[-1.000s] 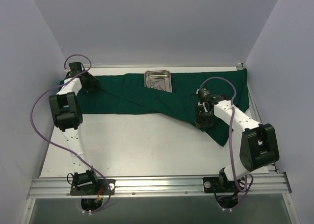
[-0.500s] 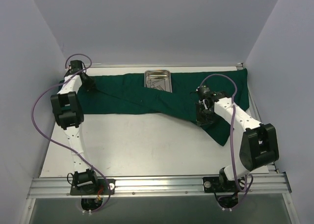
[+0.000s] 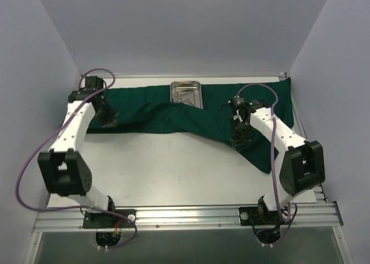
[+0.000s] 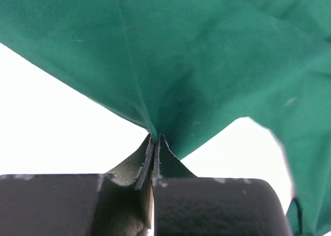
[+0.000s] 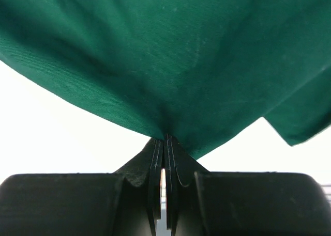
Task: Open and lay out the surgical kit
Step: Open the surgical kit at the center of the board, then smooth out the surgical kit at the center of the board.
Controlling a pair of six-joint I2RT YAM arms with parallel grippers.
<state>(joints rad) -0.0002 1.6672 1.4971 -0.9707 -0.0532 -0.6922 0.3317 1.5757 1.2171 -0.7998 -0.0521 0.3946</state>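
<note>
Now pinching the dark green drape (image 3: 173, 118), stretched across the middle of the frame with the steel tray (image 3: 185, 84) resting on it at upper centre, in the left gripper (image 3: 107, 117) and right gripper (image 3: 239, 138), both clamped shut on cloth, presumably for pulling it flat.

Left hand (image 4: 155, 141), right hand (image 5: 165, 142) (both clamped)

A white table (image 3: 173, 166), grey walls (image 3: 185, 27), an aluminium rail (image 3: 185, 218) along its near edge
</note>
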